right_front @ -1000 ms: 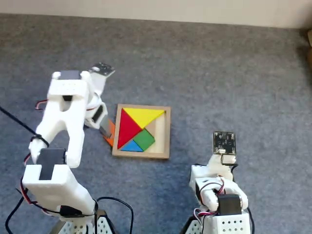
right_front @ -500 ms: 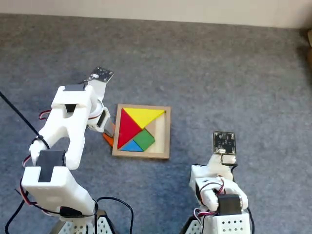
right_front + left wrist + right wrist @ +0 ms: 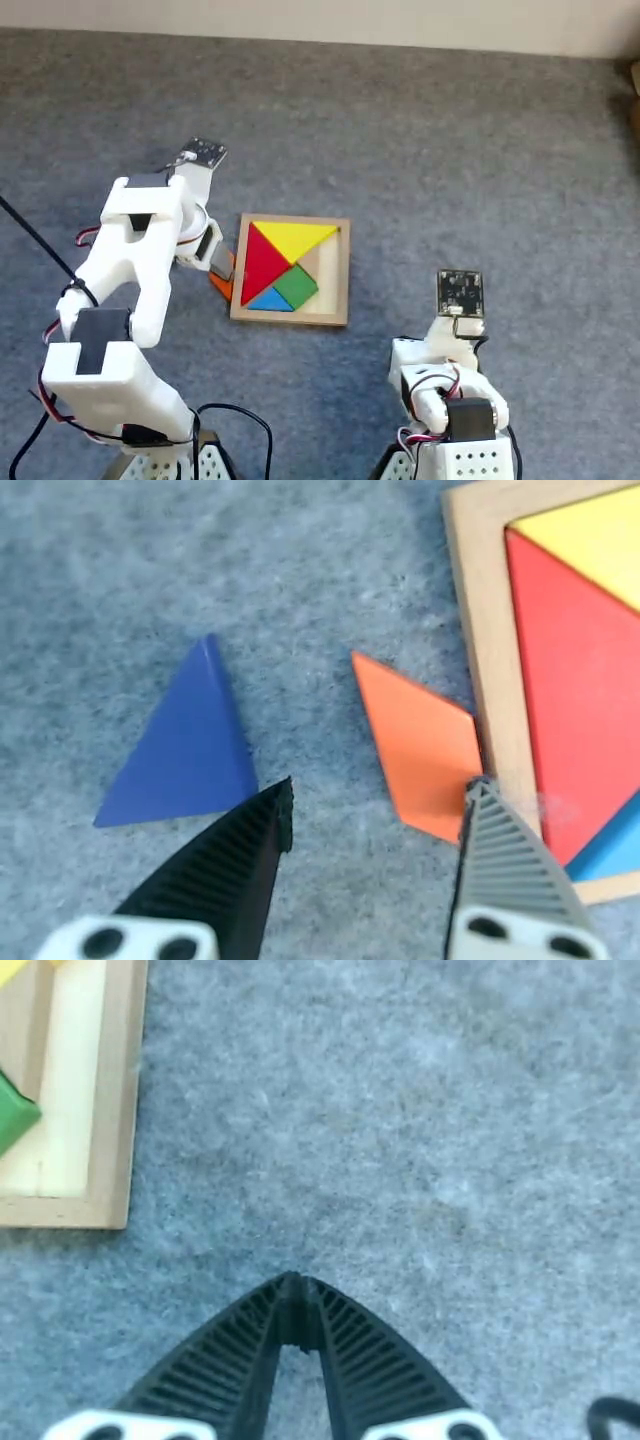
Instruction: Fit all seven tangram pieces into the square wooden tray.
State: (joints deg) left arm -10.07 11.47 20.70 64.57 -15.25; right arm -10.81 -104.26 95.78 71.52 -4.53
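L gripper [image 3: 380, 790]: jaws apart over orange piece [image 3: 420, 745]; centre before closing, avoid tray [image 3: 468, 600] rim. R gripper [image 3: 295, 1305]: together.

The parallelogram [image 3: 418, 748] lies between the triangle [image 3: 185, 750] and the tray [image 3: 480, 600].

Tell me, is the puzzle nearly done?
Well past halfway. The yellow piece, red piece, green piece and light blue piece already sit in the tray. The left hand, open, hovers by the orange piece beside the tray. That one and the dark blue triangle lie on the carpet, waiting to go in.
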